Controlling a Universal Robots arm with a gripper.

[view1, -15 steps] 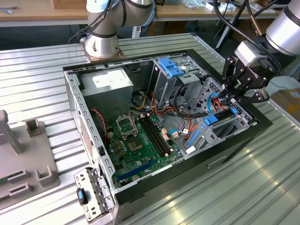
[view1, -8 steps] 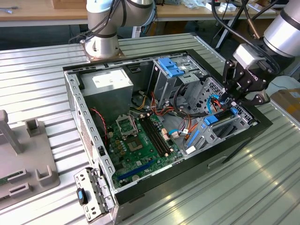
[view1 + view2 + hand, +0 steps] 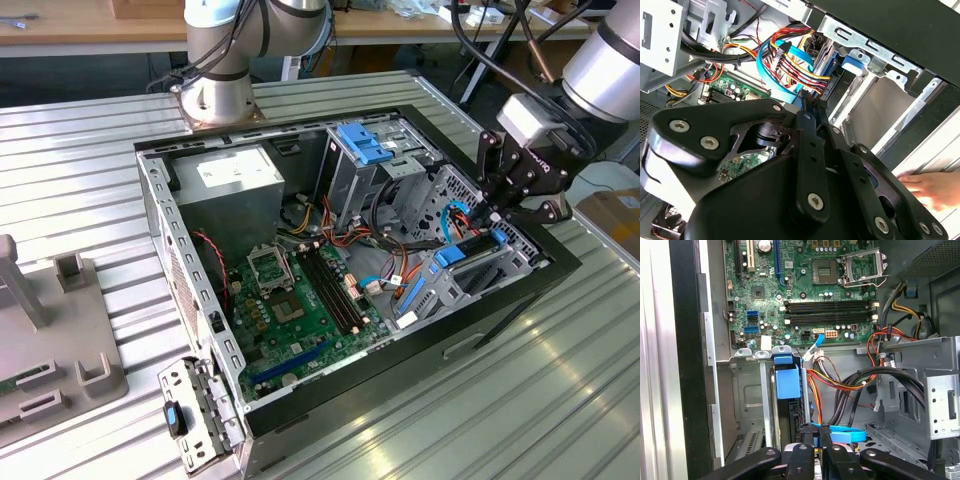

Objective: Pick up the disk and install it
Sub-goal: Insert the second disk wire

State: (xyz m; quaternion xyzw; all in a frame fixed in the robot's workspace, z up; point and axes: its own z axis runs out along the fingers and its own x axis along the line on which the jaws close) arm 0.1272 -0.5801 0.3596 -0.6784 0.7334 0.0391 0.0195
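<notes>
In the exterior view, the gripper (image 3: 497, 215) hangs over the open computer case (image 3: 160, 215) at the exterior view's right, just above the metal drive cage (image 3: 478, 272). The disk (image 3: 470, 252) stands on edge in that cage, blue rails showing, hemmed by the case wall and a tangle of cables (image 3: 385, 235); the motherboard (image 3: 300, 300) lies open and well apart.

In the second wrist view, the black gripper linkage (image 3: 805, 165) crowds the foreground, fingers drawn close together at the disk's cable end. A hand (image 3: 925, 187) rests outside the case edge.

In the first wrist view, the fingers (image 3: 801, 432) are close together at the disk's cable end; whether they clamp the disk I cannot tell. The cage wall (image 3: 747, 390) is just beside it.
</notes>
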